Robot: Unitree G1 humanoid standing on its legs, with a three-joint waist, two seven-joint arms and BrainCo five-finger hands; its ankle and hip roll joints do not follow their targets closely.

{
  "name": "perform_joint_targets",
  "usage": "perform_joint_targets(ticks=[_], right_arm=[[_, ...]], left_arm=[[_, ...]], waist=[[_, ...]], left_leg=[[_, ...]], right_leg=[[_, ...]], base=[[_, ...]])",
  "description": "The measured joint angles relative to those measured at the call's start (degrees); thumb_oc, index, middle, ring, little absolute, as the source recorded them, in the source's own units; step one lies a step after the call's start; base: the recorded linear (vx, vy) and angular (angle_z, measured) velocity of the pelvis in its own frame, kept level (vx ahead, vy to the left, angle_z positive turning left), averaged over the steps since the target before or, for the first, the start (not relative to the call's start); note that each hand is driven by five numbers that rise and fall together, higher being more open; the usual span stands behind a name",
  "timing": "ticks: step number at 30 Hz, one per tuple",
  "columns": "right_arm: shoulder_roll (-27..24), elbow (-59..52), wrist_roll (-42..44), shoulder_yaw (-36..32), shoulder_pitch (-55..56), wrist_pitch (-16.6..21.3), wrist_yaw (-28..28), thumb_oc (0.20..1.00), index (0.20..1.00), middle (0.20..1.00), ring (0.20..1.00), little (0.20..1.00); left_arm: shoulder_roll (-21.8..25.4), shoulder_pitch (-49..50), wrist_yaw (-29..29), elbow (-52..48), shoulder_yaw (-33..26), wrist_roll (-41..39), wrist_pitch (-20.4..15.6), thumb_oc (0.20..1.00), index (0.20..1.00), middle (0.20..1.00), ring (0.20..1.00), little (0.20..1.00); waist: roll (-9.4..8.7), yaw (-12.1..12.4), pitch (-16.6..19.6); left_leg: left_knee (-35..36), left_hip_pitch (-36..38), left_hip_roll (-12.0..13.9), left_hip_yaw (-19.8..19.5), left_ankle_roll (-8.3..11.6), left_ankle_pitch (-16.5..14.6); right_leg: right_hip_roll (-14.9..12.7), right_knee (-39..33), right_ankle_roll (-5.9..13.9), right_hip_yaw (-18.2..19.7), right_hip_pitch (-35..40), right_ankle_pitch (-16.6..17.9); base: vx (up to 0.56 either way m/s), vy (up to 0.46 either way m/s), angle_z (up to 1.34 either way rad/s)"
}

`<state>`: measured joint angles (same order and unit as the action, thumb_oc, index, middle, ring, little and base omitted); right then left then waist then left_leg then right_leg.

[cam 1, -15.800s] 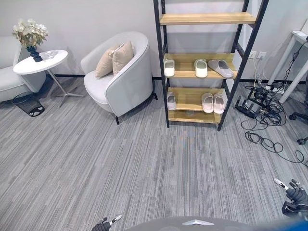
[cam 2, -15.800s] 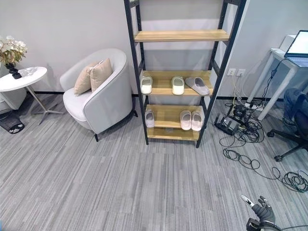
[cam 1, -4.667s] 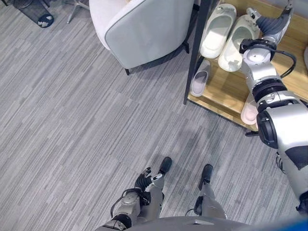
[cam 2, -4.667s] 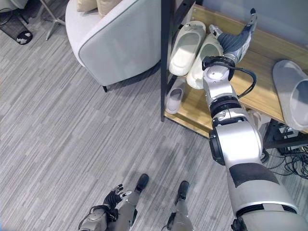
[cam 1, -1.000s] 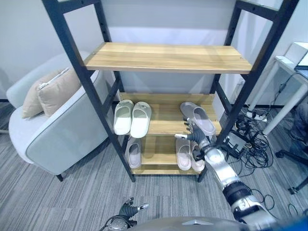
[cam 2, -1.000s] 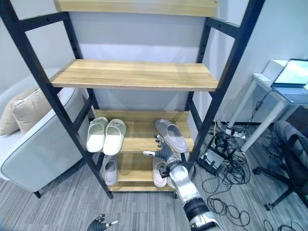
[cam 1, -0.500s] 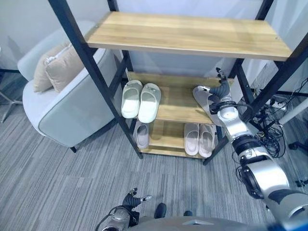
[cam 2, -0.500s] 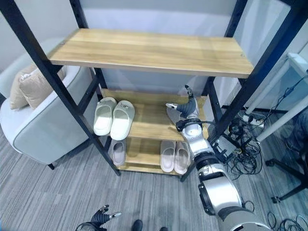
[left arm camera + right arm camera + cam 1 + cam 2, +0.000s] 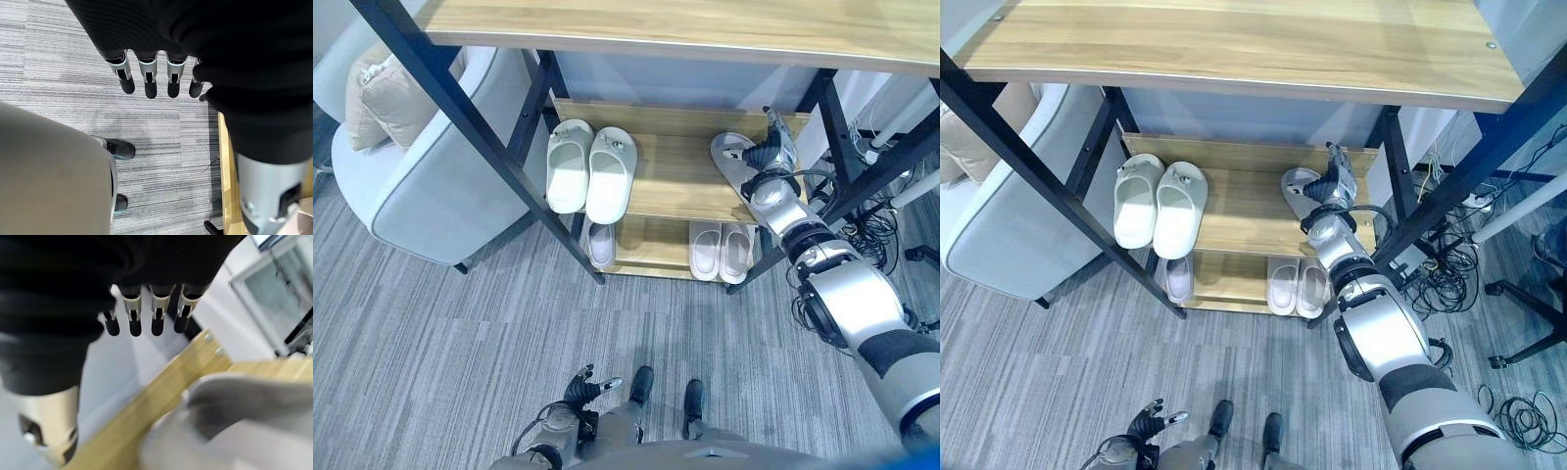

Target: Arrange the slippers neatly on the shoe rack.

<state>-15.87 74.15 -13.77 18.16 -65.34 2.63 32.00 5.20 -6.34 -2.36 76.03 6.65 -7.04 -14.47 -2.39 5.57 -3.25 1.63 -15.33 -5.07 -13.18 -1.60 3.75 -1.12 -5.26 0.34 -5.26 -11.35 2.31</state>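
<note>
Grey striped carpet point(image 9: 460, 323) is seen under a black-framed shoe rack point(image 9: 499, 147) with wooden shelves, set against a pale wall. A light armchair point(image 9: 421, 186) with beige cushions point(image 9: 386, 93) is placed just beside the rack on its left side; cables point(image 9: 1440, 274) are heaped on the floor to its right.

On the middle shelf point(image 9: 675, 181) a pale green pair of slippers point(image 9: 589, 168) is laid side by side at the left end. A grey slipper point(image 9: 736, 166) is set at an angle at the right end, well apart from that pair. On the bottom shelf a single slipper point(image 9: 600, 243) is seen at the left and a whitish pair point(image 9: 722, 250) at the right.

The right hand point(image 9: 773, 147) is stretched over the grey slipper point(image 9: 234, 416), fingers point(image 9: 157, 318) held straight and released, nothing grasped; contact with the slipper cannot be told.

The left hand point(image 9: 582, 384) is hung low above the carpet, fingers point(image 9: 149, 81) extended and loose, holding nothing.
</note>
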Motion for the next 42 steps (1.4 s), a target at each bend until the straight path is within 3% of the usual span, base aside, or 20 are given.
perform_joint_targets(ticks=[9, 22, 37, 42], right_arm=[[0.2, 9.2, 0.0, 0.4, -2.4, -4.1, 3.3, 1.000, 1.000, 1.000, 1.000, 1.000], [0.1, 16.8, 2.4, -0.4, -2.5, -5.4, 4.0, 1.000, 1.000, 1.000, 1.000, 1.000], [-0.1, 16.7, 3.6, -0.9, -5.1, -5.6, 6.5, 1.000, 1.000, 1.000, 1.000, 1.000], [-0.3, 16.9, 4.2, -0.6, -9.8, -6.5, 6.5, 1.000, 1.000, 1.000, 1.000, 1.000]], left_arm=[[0.3, 0.1, 0.0, 0.1, -0.2, -3.1, -0.3, 1.000, 1.000, 1.000, 1.000, 1.000], [0.6, 0.1, -0.1, 0.3, -0.4, -3.6, -1.3, 1.000, 1.000, 1.000, 1.000, 1.000], [0.5, 0.0, 0.0, 0.0, -0.6, -5.9, -2.6, 1.000, 1.000, 1.000, 1.000, 1.000], [0.2, -1.5, -0.1, 0.0, -0.6, -6.0, -2.7, 1.000, 1.000, 1.000, 1.000, 1.000]], waist=[[-0.45, -0.4, -0.6], [-0.82, -0.8, -1.4], [-0.71, -0.5, -1.6], [-0.34, -0.4, -3.7]], left_leg=[[0.2, 0.0, 0.0, 0.2, 0.00, 0.0], [0.2, 0.0, 0.0, 0.3, 0.00, 0.0], [-0.3, -3.9, 0.0, 0.1, -0.10, 0.4], [-0.5, -6.0, 0.0, 0.1, -0.08, 0.5]], right_leg=[[0.0, 0.0, 0.05, 0.5, -0.2, 0.1], [0.1, 0.0, 0.11, 0.8, -0.2, 0.1], [0.1, 0.0, -0.04, 0.6, -3.9, 0.8], [0.1, 0.0, 0.00, 0.4, -5.8, 1.1]], base=[[0.00, 0.005, -0.01], [0.00, 0.000, 0.00], [0.00, 0.001, 0.00], [-0.01, 0.003, 0.00]])
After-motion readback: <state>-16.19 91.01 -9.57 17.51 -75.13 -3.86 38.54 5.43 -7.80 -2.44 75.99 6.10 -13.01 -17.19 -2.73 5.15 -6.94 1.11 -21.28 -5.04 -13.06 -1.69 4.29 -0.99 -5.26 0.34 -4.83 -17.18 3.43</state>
